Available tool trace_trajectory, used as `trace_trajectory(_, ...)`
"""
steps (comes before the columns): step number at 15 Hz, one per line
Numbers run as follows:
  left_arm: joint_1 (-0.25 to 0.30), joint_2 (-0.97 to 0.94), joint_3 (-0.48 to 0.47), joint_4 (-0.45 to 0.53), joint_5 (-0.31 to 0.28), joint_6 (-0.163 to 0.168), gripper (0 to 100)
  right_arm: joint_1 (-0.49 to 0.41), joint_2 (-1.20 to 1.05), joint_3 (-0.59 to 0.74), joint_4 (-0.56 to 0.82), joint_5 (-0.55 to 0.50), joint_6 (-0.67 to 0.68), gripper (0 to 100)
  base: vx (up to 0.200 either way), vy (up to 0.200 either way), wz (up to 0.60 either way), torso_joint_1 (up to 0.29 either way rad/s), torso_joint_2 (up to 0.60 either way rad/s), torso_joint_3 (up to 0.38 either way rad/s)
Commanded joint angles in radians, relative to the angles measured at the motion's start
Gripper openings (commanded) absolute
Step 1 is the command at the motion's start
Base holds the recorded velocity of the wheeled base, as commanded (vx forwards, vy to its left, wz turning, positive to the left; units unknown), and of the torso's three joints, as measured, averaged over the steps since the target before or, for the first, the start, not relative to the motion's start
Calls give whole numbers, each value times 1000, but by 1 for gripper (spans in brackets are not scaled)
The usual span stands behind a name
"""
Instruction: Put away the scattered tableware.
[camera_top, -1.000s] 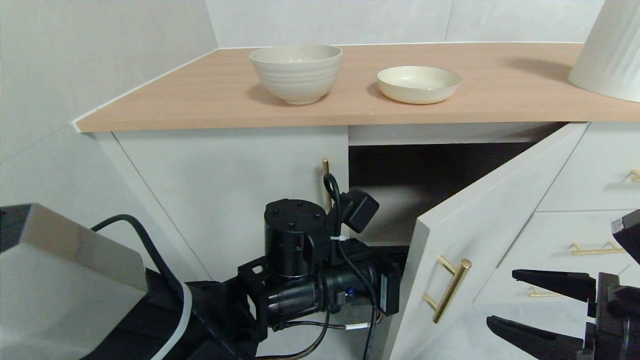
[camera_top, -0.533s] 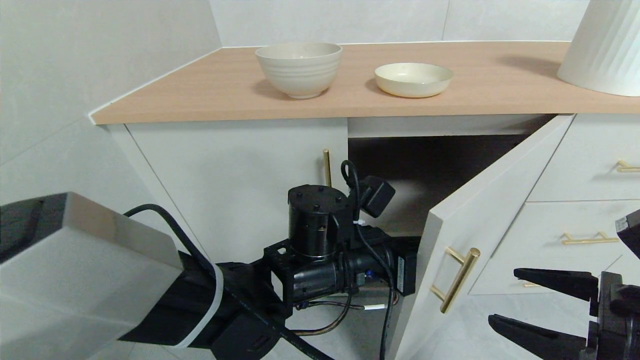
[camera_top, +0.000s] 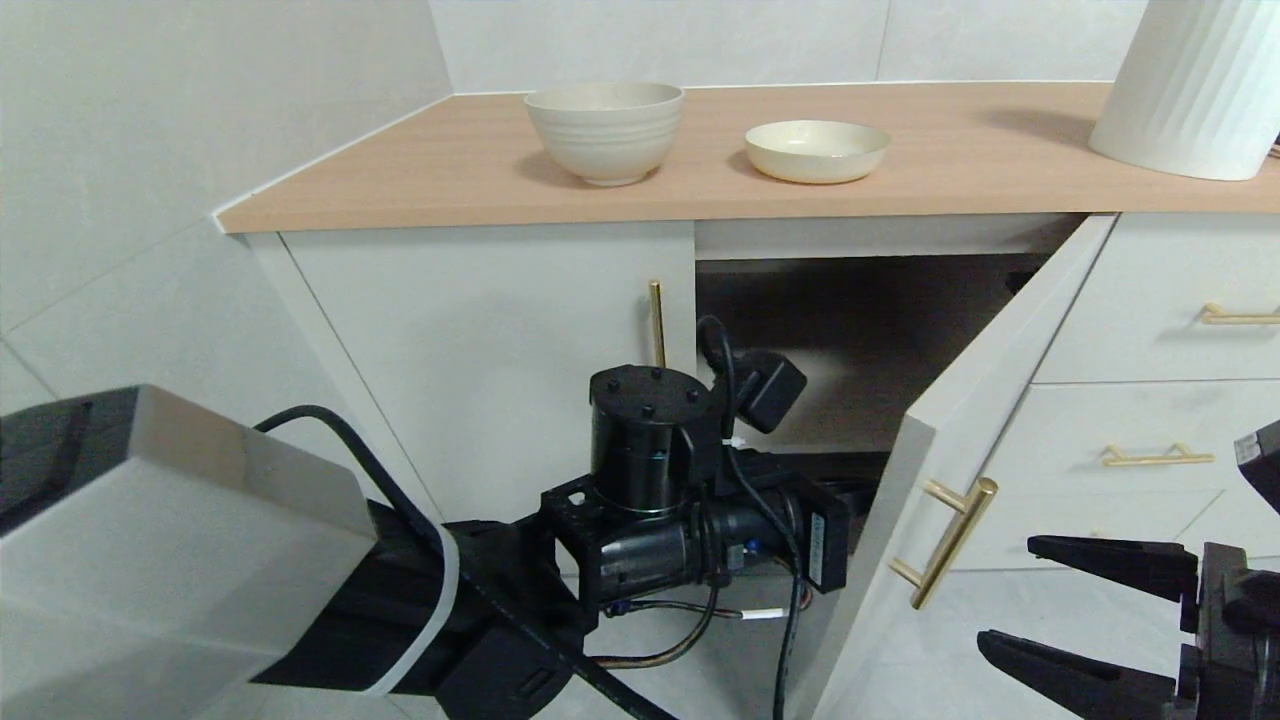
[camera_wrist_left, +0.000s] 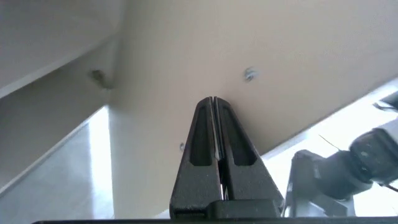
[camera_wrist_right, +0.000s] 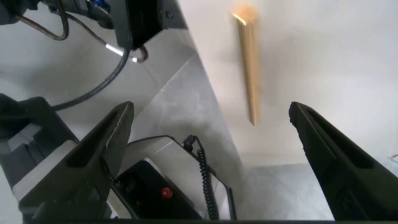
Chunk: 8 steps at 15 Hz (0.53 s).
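Head view first: the deep ribbed cream ceramic bowl and the shallow cream ceramic dish sit near each other on the light wooden countertop, above the open cupboard. The white cabinet door stands partly swung out, with the left arm tucked behind it. The right gripper hangs low near the slim brass bar handle, jaws spread wide and empty.

Left wrist view: the left gripper is pinched tight on nothing, its tips close to the door's pale inner face. Contact can't be judged. The step looks like door-opening, so press steadily until the opening is fully clear.

Right wrist view: the handle sits beyond the wide fingers. Keep clear of the left arm's cables.
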Motion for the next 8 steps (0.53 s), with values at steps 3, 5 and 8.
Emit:
trace_trajectory(3, 6, 30, -51, 27, 3, 0, 0, -1, -2, 0, -2, 0, 1, 100, 0, 0, 0, 0, 0, 0)
trace_trajectory(5, 6, 35, -64, 36, 4, -2, 0, -1, -4, 0, -2, 0, 1, 100, 0, 0, 0, 0, 0, 0)
trace_trajectory(8, 6, 38, -74, 38, 3, -2, 0, -1, -11, -2, -4, 0, 1, 100, -200, 0, 0, 7, 2, -1)
